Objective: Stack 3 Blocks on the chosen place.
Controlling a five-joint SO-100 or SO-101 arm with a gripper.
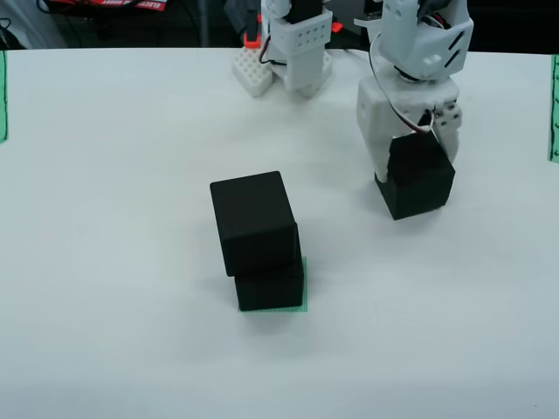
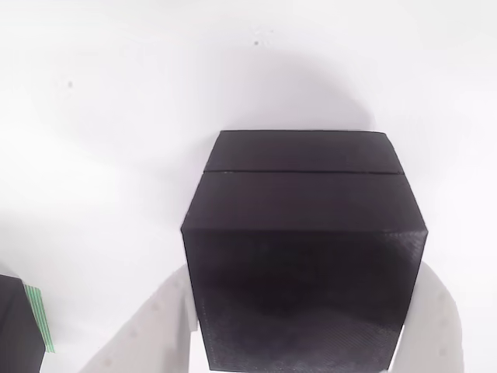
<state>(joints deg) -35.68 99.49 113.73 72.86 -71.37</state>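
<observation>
Progress looks about two thirds: two blocks already sit one on the other on the green patch (image 1: 302, 284) near the middle of the bench (image 1: 113, 262) in the overhead view. The lower block (image 1: 269, 290) covers most of the patch, leaving a green sliver along its right and bottom edges. The upper block (image 1: 253, 222) rests on it but is shifted toward 11 o'clock and twisted a little, so it overhangs on the left rather than sitting square.

The third block (image 1: 415, 180) lies well apart, at about 2 o'clock from the stack, and appears to rest on the bench or just above it; the pictures do not settle which. What remains, as I judge it, is to lift this block, carry it toward 8 o'clock and set it on the offset top block, which will need care given the uneven footing.

The end effector (image 1: 417, 157) stands over the third block with its white fingers (image 2: 159, 318) down either side. In the wrist view the block (image 2: 303, 264) fills the gap between the two fingers, whose inner faces seem to touch it, so the jaws are narrowed to one block's width and apparently gripping it. A corner of the stack with its green edge shows at 8 o'clock in that view.
</observation>
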